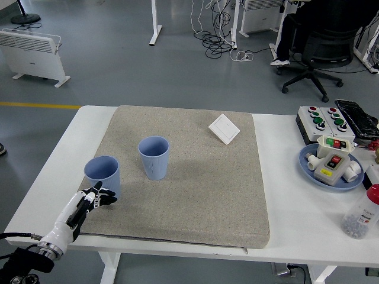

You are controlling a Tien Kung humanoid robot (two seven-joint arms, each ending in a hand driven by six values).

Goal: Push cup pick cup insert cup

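Two light blue cups stand upright on the grey mat (201,177). One cup (154,157) is near the mat's middle left. The other cup (102,176) stands at the mat's left edge. My left hand (89,202) lies just in front of that left cup, fingers stretched out and relaxed, fingertips near its base, holding nothing. The right arm does not show.
A white switch plate (224,128) lies at the mat's far right. On the table's right are a button box (323,120), a blue plate (309,163) with small devices, and a clear jar (362,214). An office chair stands on the floor beyond.
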